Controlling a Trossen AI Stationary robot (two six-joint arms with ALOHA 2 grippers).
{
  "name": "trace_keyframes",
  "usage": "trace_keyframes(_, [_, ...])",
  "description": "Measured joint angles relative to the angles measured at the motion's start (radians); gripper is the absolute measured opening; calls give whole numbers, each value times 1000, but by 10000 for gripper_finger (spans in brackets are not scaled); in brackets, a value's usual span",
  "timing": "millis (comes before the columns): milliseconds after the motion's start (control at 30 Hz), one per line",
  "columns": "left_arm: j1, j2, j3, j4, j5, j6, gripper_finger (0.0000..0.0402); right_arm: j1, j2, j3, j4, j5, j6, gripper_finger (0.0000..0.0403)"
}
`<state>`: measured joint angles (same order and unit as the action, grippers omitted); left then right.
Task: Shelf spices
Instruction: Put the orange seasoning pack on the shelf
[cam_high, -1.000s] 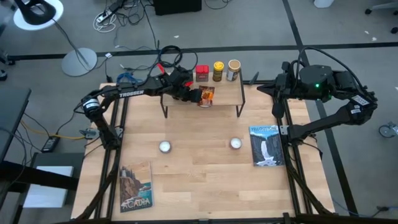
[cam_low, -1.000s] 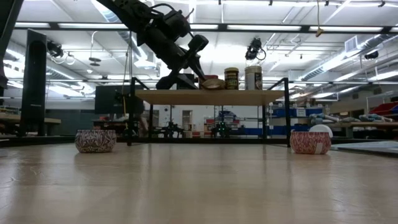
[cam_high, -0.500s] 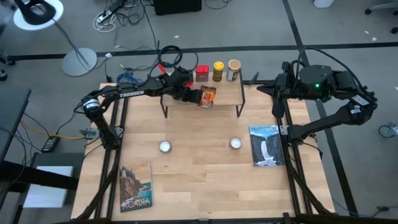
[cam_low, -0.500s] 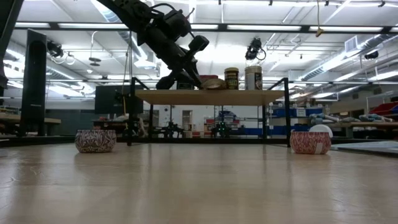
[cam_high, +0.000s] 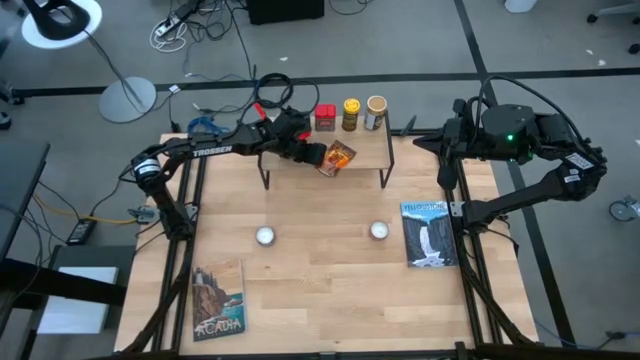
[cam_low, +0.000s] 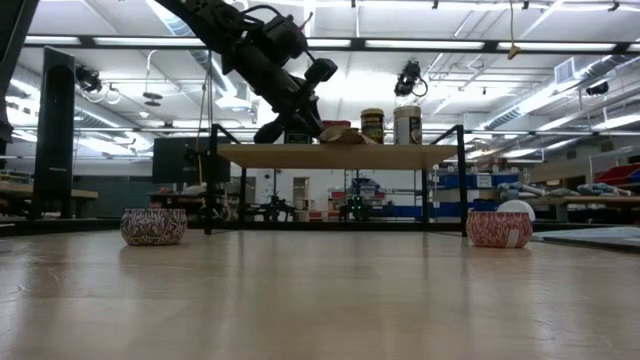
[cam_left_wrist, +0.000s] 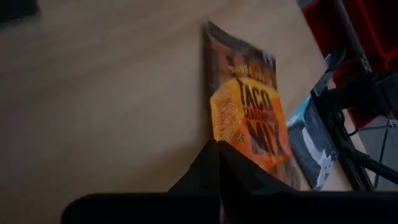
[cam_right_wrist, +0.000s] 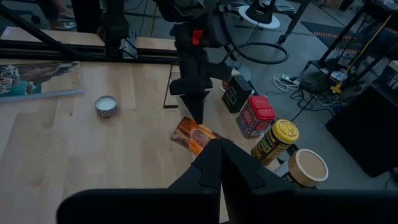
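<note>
One packet is pinched over the shelf in the left gripper's closed fingers; next, probably retreat while right gripper, grip unclear, waits.

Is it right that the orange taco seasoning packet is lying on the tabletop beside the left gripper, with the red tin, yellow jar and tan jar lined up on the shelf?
Not quite. The orange packet is pinched in the left gripper over the shelf, not lying on the tabletop, as the high view shows. The rest holds: the red tin, yellow jar and tan jar line the shelf's back.
</note>
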<state>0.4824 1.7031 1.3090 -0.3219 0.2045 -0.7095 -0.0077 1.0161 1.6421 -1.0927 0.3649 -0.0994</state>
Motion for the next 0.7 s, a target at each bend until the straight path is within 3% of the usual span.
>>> trace_keyframes(467, [0,0,0,126,-13,51,0,0,0,0,0,0,-9,4])
trace_keyframes(700, [0,0,0,142,30,78,0,0,0,0,0,0,-9,6])
